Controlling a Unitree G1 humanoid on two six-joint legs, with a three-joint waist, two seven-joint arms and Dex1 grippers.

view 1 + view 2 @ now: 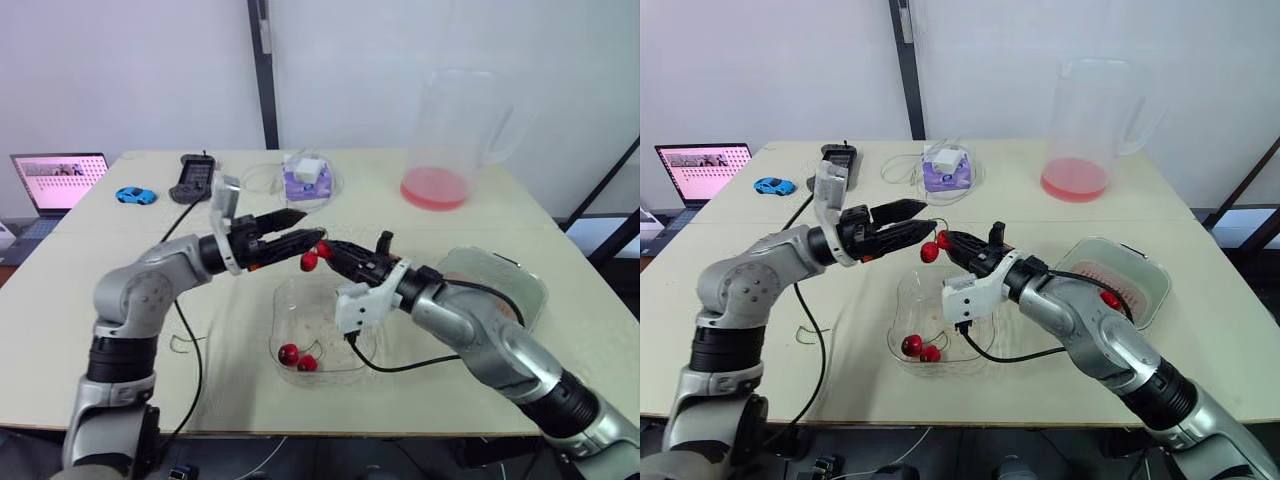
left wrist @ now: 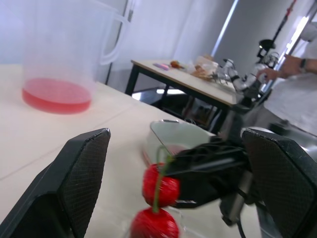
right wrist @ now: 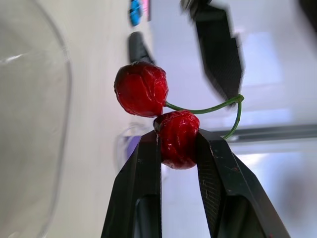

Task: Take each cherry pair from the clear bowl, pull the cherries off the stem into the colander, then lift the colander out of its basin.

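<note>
Colander [image 1: 1110, 275] in its basin [image 1: 1092, 242] sits just right of the clear bowl [image 1: 902, 300]; a cherry pair lies in the bowl's near end. Above the bowl's far rim: right gripper [image 3: 177, 141] clenched on one cherry of the held cherry pair [image 3: 142, 89], the other cherry hanging free on the stem; left gripper [image 1: 305, 228] released, fingers spread, tips just beside that pair.
</note>
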